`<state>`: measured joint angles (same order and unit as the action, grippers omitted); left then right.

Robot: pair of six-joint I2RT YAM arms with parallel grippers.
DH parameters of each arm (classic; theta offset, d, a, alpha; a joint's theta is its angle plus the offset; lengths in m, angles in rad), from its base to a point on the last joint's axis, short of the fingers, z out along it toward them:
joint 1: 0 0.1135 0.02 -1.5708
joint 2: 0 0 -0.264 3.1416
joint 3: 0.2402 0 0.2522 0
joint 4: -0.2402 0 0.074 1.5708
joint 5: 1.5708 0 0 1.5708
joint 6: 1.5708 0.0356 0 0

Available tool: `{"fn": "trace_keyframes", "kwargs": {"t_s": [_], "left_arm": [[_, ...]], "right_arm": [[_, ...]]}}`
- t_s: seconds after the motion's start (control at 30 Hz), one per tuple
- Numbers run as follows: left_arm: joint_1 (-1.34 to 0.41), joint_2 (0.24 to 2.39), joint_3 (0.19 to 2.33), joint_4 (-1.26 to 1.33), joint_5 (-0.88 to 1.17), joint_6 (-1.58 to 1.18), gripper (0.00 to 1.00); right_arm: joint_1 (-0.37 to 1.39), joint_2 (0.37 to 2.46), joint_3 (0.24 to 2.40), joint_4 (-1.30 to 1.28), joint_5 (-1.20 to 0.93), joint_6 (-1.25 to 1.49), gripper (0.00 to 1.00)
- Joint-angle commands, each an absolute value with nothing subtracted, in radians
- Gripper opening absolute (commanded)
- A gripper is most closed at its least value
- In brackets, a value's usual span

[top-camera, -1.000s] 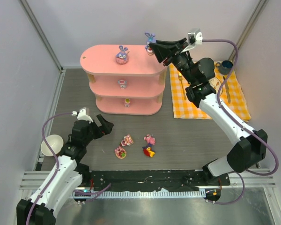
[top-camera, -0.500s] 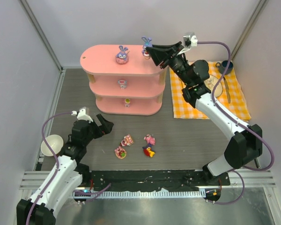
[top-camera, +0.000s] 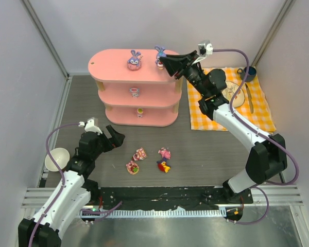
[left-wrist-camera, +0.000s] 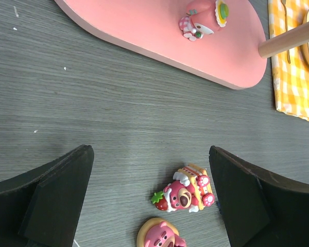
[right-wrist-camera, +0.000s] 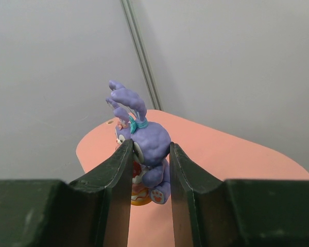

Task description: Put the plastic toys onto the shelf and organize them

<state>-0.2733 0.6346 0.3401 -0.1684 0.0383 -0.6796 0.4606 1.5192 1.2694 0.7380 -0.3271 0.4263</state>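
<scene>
Grey wood-grain table (top-camera: 206,149) carries the pink shelf (top-camera: 113,69) at its back. There the right gripper (top-camera: 162,59) pinches a purple bunny (right-wrist-camera: 147,144) between narrow jaws over the top board's right end, perhaps touching it. The left gripper (top-camera: 115,138), jaws wide and empty, hovers near four toys (top-camera: 164,153) lying on the table.

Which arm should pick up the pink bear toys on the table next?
Left. Its open left gripper hovers near the pink bear toys; the right gripper is shut on a purple bunny over the shelf.
</scene>
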Motion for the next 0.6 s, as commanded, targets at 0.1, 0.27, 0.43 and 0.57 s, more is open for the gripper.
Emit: {"fn": "trace_keyframes", "kwargs": {"t_s": [0.1, 0.27, 0.43, 0.57], "left_arm": [[-0.276, 0.63, 0.348, -0.117, 0.044, -0.675, 1.0], [-0.276, 0.632, 0.347, -0.115, 0.043, -0.675, 1.0], [-0.276, 0.635, 0.345, -0.114, 0.044, -0.675, 1.0], [-0.276, 0.632, 0.342, -0.113, 0.044, -0.675, 1.0]], "right_arm": [[0.459, 1.531, 1.276, 0.804, -0.33, 0.428, 0.01], [0.46, 1.543, 1.276, 0.804, -0.33, 0.428, 0.01], [0.46, 1.548, 1.279, 0.796, -0.333, 0.423, 0.01], [0.459, 1.549, 1.267, 0.796, -0.342, 0.414, 0.01]]}}
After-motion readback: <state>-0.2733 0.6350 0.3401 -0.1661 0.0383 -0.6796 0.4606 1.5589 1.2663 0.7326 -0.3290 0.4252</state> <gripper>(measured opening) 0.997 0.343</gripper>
